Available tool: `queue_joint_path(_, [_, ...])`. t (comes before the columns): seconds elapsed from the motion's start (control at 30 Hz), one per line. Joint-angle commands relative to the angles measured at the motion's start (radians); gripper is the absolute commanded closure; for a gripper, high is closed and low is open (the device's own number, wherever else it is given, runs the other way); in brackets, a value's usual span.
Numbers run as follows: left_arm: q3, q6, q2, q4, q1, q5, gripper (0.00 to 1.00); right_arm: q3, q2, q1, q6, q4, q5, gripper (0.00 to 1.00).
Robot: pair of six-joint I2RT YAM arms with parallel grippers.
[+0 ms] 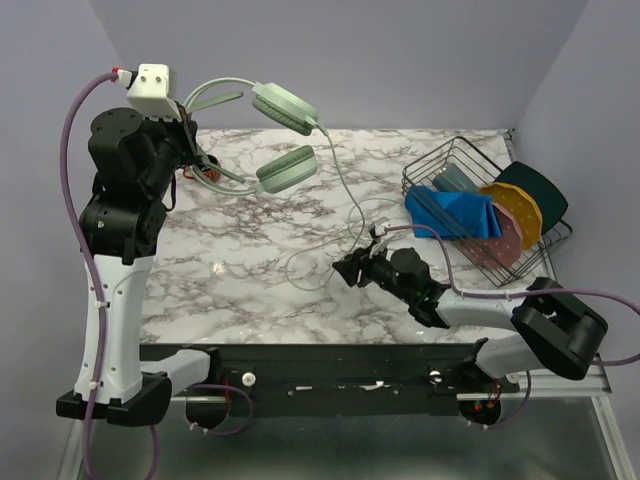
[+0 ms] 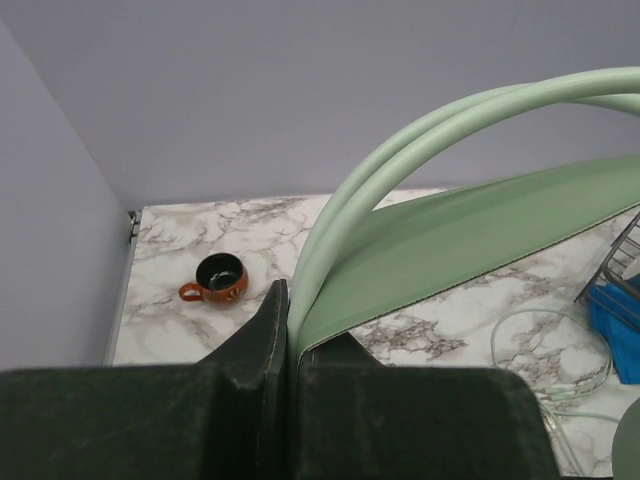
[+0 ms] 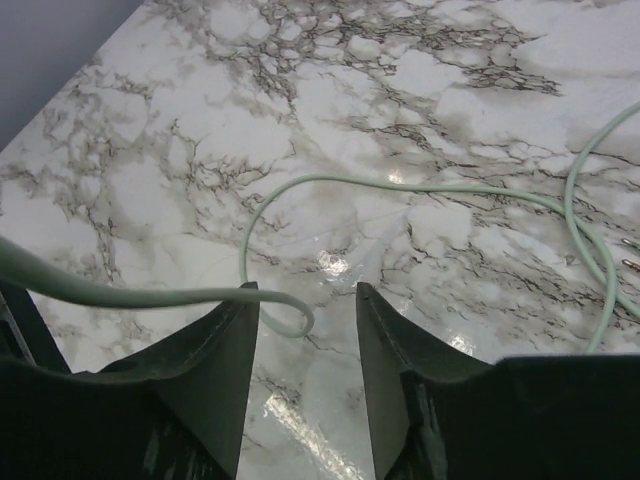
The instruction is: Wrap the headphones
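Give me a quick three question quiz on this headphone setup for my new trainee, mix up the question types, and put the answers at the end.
1. True or false: the left gripper is shut on the headband of the headphones.
2. Pick one. The right gripper is: A, shut on the cable; B, open, with a loop of cable by its fingertips; C, shut and empty.
3. Fill the gap: the blue cloth lies in the ____.

Key: 1 true. 2 B. 3 wire basket.
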Motion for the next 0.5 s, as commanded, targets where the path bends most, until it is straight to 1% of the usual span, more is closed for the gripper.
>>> queue_joint_path(0.0, [0.034,-0.061,-0.021,0.057,0.008,0.022,1.0,0.002,0.016,0.02,0.029,0.127,0.058,0.73])
queue_joint_path(0.03, [0.02,-0.059,-0.021,0.057,0.009,0.022,1.0,-0.004,0.006,0.019,0.022,0.129,0.067,0.81])
queue_joint_path(0.07, [0.011,-0.053,-0.021,0.058,0.009,0.022,1.0,-0.011,-0.01,0.019,0.016,0.123,0.074,0.95])
queue_joint_path(0.1, [0.002,-0.046,-0.019,0.06,0.009,0.022,1.0,-0.015,-0.033,0.02,-0.001,0.074,0.084,0.97])
queue_joint_path(0.17, [-0.041,-0.004,-0.008,0.069,0.009,-0.012,1.0,-0.003,-0.128,0.02,-0.03,-0.03,0.098,0.99])
queue_joint_path(0.2, [-0.056,0.011,-0.004,0.071,0.009,-0.033,1.0,0.011,-0.161,0.02,-0.074,-0.187,0.11,0.99])
queue_joint_path(0.27, [-0.124,0.06,0.015,0.095,0.009,-0.061,1.0,0.095,-0.256,0.02,-0.119,-0.39,0.141,0.99])
queue_joint_path(0.3, [-0.15,0.075,0.021,0.107,0.008,-0.09,1.0,0.136,-0.28,0.02,-0.142,-0.59,0.193,0.99])
queue_joint_path(0.37, [-0.227,0.121,0.042,0.152,0.008,-0.113,1.0,0.23,-0.348,0.022,-0.206,-0.745,0.256,0.99])
queue_joint_path(0.4, [-0.25,0.131,0.05,0.164,0.003,-0.123,1.0,0.255,-0.373,0.022,-0.246,-0.884,0.314,0.99])
queue_joint_path(0.47, [-0.296,0.152,0.087,0.183,-0.01,-0.146,1.0,0.332,-0.407,0.022,-0.281,-0.975,0.366,0.99])
